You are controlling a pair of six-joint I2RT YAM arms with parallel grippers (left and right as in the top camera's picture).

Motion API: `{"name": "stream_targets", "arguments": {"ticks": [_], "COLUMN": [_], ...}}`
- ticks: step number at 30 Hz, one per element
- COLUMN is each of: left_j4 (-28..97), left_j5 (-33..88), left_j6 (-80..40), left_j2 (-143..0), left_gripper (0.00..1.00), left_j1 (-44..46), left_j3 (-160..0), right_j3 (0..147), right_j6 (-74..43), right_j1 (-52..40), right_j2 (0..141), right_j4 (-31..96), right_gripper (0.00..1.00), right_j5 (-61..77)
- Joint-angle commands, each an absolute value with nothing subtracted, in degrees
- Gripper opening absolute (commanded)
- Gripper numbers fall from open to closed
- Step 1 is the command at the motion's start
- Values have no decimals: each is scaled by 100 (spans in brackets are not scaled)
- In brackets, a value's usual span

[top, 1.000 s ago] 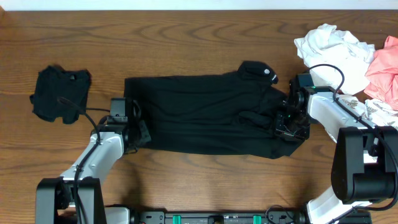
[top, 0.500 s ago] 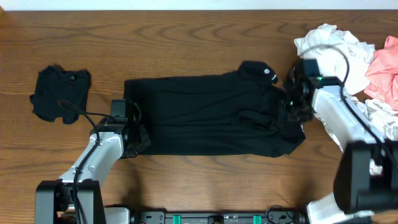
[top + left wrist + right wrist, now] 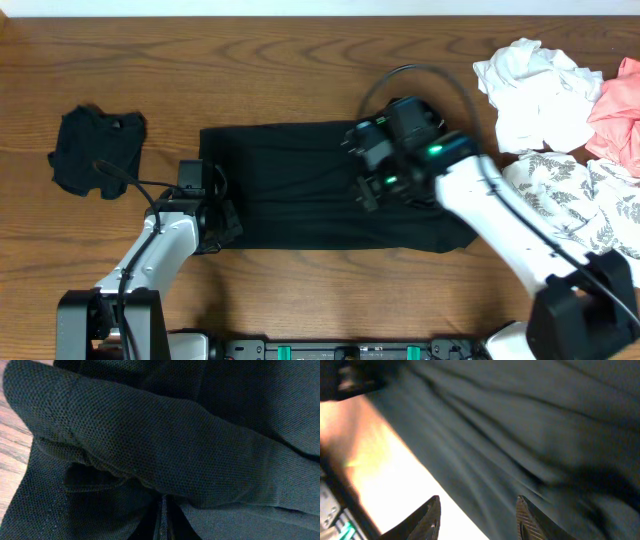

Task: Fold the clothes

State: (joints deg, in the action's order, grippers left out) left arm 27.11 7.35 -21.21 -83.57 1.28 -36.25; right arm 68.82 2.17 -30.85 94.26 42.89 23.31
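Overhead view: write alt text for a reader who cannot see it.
A black shirt lies spread on a wooden table, left claw at its lower-left corner, right claw over its right half. A small black garment at left; white, pink and leaf-print clothes at right.

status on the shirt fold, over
Left gripper shut on black shirt edge. Right gripper open above it, empty. Spare clothes piled clear at far right.
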Motion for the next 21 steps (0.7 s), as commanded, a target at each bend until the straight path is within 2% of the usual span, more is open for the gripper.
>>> {"name": "stream_targets", "arguments": {"ticks": [1,9,21], "left_j4": [2775,2777,2777], "left_j5": [646,646,644], "left_j6": [-2171,-2171,-2171], "left_j2": [-8530,-8530,-8530], "left_gripper": [7,7,8], "left_j1": [104,104,104], "left_j3": [-3430,-3430,-3430], "right_j3": [6858,6858,6858], "right_j6": [327,60,-45], "right_j1": [-3605,-4394,-4475], "right_j2": [9631,10455,11032], "right_j4": [4003,3430,2915], "right_gripper": [47,48,47], "right_j5": [2786,2764,2574]}}
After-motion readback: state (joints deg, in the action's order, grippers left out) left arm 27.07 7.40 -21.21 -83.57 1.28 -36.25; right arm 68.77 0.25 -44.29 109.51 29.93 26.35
